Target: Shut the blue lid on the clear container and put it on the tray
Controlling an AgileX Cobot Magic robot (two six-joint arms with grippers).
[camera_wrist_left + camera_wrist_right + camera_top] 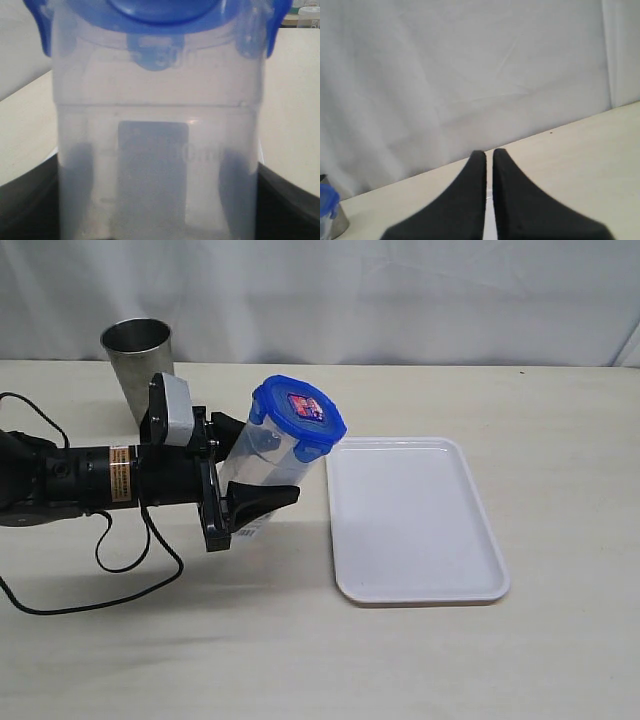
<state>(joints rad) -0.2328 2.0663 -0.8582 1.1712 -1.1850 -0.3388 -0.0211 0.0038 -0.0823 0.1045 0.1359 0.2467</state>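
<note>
The clear container leans with its top toward the tray, which lies flat just to its right. The blue lid sits on the container's mouth, sticker facing up. My left gripper comes in from the left and is shut on the container's lower half, one black finger on each side. In the left wrist view the container fills the picture, the blue lid is on its far end, and the left gripper shows as dark fingers at its sides. My right gripper is shut on nothing, out of the exterior view.
A tapered steel cup stands at the back left, behind my left arm. A black cable loops on the table under that arm. A white cloth backdrop closes off the far edge of the table.
</note>
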